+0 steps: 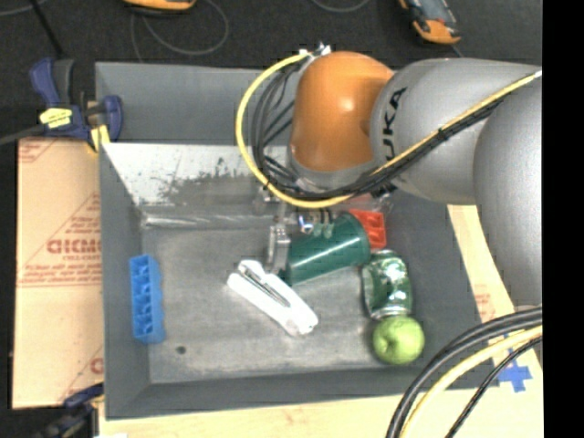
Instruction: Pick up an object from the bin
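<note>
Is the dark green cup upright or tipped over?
Tipped: the dark green cup lies on its side, its length running across the bin floor, beside the green can.

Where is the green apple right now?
In the camera view, the green apple sits in the lower right corner of the bin, just below the green can.

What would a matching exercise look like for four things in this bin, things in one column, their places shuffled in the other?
Things: 1 blue block; 2 white tool; 3 green apple; 4 dark green cup.
Places: A lower right corner; B along the left wall; C tipped over, right of centre; D middle of the floor.
Pairs: 1-B, 2-D, 3-A, 4-C.
</note>
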Robot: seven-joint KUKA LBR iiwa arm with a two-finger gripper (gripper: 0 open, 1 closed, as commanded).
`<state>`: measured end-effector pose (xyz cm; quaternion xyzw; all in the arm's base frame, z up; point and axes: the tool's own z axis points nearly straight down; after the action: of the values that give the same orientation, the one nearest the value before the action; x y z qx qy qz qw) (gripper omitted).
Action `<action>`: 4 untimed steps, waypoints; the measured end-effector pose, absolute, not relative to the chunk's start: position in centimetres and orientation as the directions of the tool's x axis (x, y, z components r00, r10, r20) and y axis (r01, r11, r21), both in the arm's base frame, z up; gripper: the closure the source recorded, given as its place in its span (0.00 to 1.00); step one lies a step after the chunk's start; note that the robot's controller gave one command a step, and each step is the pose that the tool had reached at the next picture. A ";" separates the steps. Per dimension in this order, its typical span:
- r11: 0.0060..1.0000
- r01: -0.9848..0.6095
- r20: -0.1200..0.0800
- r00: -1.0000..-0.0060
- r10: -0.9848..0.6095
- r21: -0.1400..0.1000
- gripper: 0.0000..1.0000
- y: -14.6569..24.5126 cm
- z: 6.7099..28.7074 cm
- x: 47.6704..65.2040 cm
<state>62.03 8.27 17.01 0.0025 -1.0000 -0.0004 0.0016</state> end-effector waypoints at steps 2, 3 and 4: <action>0.996 -0.090 -0.007 -0.996 -0.090 -0.001 0.00 2.4 11.7 61.0; 0.996 -0.090 0.002 -0.996 -0.090 0.000 0.00 -0.8 12.1 59.9; 0.987 -0.159 -0.009 -0.987 -0.159 -0.003 0.00 -2.5 12.4 62.0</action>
<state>61.97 -2.53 12.40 0.0799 -0.9968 0.0011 -0.0048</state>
